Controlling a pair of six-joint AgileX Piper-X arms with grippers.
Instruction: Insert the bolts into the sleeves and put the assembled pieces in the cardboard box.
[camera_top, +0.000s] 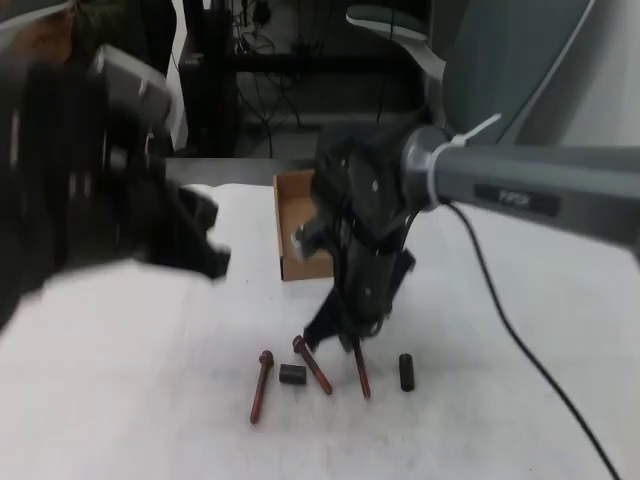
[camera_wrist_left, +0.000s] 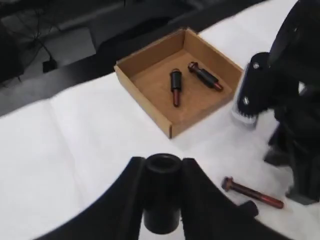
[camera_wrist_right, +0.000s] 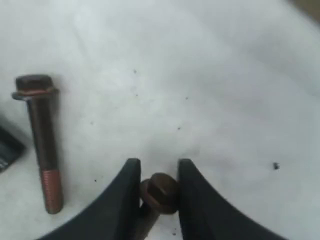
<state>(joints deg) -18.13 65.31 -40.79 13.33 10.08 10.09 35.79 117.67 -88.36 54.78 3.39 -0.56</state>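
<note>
My left gripper (camera_wrist_left: 161, 164) is shut on a black sleeve (camera_wrist_left: 161, 195), held upright above the white cloth near the cardboard box (camera_wrist_left: 145, 85). Two assembled pieces (camera_wrist_left: 175, 86) (camera_wrist_left: 205, 76) lie inside the box. My right gripper (camera_wrist_right: 159, 167) is shut on the head of a reddish bolt (camera_wrist_right: 159, 191). In the high view this gripper (camera_top: 352, 335) stands in front of the box (camera_top: 290, 205), and the held bolt (camera_top: 361, 370) slants down to the cloth. A loose bolt (camera_wrist_right: 41, 140) lies beside it.
On the cloth at the front lie two loose bolts (camera_top: 261, 387) (camera_top: 313, 366), a short black sleeve (camera_top: 292, 375) between them and another sleeve (camera_top: 407, 371) to the right. The blurred left arm (camera_top: 90, 190) looms at the left. A cable (camera_top: 520, 330) trails across the right side.
</note>
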